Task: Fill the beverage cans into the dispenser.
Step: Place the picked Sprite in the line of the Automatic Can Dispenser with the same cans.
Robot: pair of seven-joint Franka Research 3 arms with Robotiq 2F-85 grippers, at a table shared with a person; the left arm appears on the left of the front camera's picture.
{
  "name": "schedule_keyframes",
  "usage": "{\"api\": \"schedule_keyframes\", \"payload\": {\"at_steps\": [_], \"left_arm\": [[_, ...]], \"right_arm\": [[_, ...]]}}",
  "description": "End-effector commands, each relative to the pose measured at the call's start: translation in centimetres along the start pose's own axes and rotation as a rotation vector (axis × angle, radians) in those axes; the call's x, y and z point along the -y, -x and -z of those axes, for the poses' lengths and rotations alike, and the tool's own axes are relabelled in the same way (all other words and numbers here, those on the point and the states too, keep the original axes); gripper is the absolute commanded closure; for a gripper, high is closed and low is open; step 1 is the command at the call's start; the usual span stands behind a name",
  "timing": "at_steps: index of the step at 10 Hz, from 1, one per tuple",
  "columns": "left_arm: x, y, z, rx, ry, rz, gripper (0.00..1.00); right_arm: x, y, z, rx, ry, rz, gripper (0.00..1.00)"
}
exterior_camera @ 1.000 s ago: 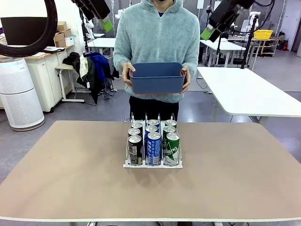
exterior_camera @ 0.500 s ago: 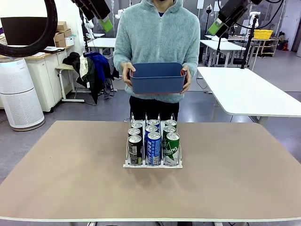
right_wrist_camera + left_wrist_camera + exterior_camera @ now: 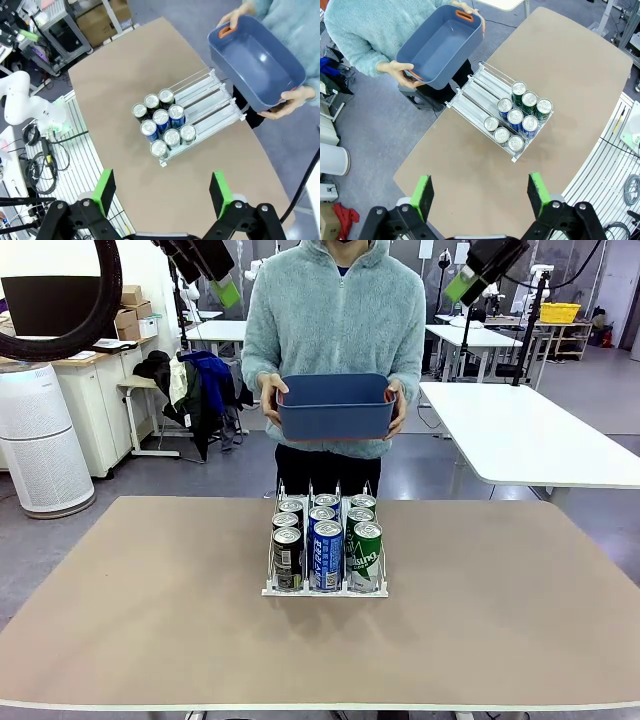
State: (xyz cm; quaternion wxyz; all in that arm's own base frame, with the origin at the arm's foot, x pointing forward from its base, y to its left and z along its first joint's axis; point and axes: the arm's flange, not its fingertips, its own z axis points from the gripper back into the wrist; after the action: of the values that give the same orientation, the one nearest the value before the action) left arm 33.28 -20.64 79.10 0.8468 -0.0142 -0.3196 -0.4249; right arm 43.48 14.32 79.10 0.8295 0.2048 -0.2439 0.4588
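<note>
You've got nine slim beverage cans (image 3: 327, 540) standing upright in the white-and-clear three-lane dispenser rack (image 3: 325, 589), which sits on the tan counter (image 3: 150, 610) about mid-width, toward the person's side. Three lanes, three cans deep: dark grey cans (image 3: 287, 558) in the robot's left lane, blue cans (image 3: 327, 554) in the middle, green cans with white lettering (image 3: 367, 556) on the right. They're packed at the rack's near end; in the left wrist view the far stretch of the lanes (image 3: 477, 92) lies bare.

Beyond the rack, the person in the pale teal fleece stands at the far edge, both hands gripping a dark blue rectangular plastic bin (image 3: 335, 406) at waist height, well above the counter. From above you see its inside bare, orange at the handles.

Look up now: your left gripper (image 3: 222, 285) hangs high at the top left, jaws spread wide, nothing between them. Your right gripper (image 3: 468, 280) is high at the top right, jaws likewise wide apart and holding nothing.
</note>
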Motion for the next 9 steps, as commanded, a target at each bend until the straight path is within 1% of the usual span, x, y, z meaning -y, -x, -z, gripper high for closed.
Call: {"api": "schedule_keyframes", "payload": {"at_steps": [1,3,4,6,9], "left_arm": [[-0.03,0.19,0.01,0.003,-0.003,-0.004,0.0],[-0.03,0.19,0.01,0.003,-0.003,-0.004,0.0],[-0.03,0.19,0.01,0.003,-0.003,-0.004,0.0],[-0.03,0.19,0.01,0.003,-0.003,-0.004,0.0],[-0.03,0.19,0.01,0.003,-0.003,-0.004,0.0]], "right_arm": [[0.35,-0.18,-1.03,0.048,0.059,-0.033,0.0],[0.39,-0.21,-1.8,0.067,0.082,-0.034,0.0],[0.09,-0.08,-1.81,0.065,0.083,-0.03,0.0],[0.03,0.04,-1.9,0.093,0.092,-0.031,0.0],[-0.16,0.18,-1.99,0.088,0.094,-0.033,0.0]]}}
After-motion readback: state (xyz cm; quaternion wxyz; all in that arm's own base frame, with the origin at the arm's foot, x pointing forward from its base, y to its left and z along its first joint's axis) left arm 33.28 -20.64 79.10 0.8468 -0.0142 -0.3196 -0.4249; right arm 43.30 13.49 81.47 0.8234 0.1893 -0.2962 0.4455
